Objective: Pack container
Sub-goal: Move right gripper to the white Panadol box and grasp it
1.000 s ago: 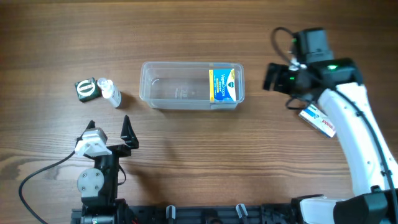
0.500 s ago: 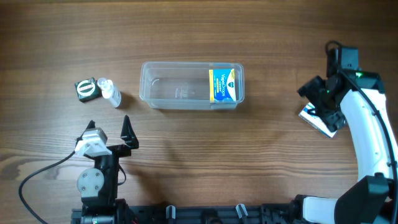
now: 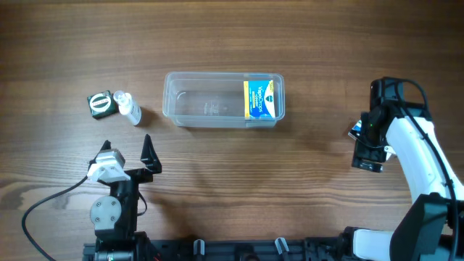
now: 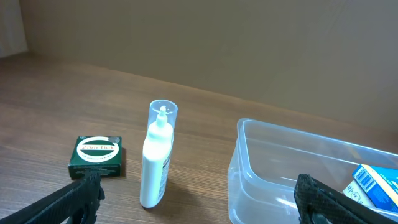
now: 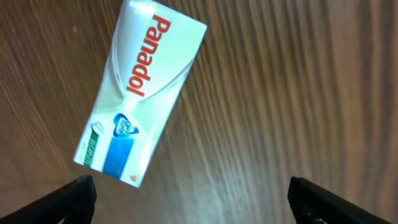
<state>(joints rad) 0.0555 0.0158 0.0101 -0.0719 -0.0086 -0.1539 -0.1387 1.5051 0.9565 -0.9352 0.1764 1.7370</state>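
The clear container (image 3: pixel 203 101) sits at the table's middle, with a blue-and-yellow carton (image 3: pixel 262 98) lying in its right end. A white Panadol box (image 5: pixel 140 93) lies flat on the wood at the far right; in the overhead view only its corner (image 3: pixel 354 133) shows under the arm. My right gripper (image 3: pixel 368 148) hangs open above it, and in the right wrist view (image 5: pixel 193 202) holds nothing. My left gripper (image 3: pixel 127 148) is open and empty near the front left. A white bottle (image 4: pixel 157 158) and a green box (image 4: pixel 96 155) stand ahead of it.
The bottle (image 3: pixel 130 108) and the green box (image 3: pixel 101 104) lie left of the container. In the left wrist view the container's wall (image 4: pixel 249 162) is at right, with the carton (image 4: pixel 376 183) inside. A black cable (image 3: pixel 51 199) trails at the front left.
My right arm has swung away from the container's right end, to the right and toward the front, and now points down over the Panadol box. The left arm has not moved.
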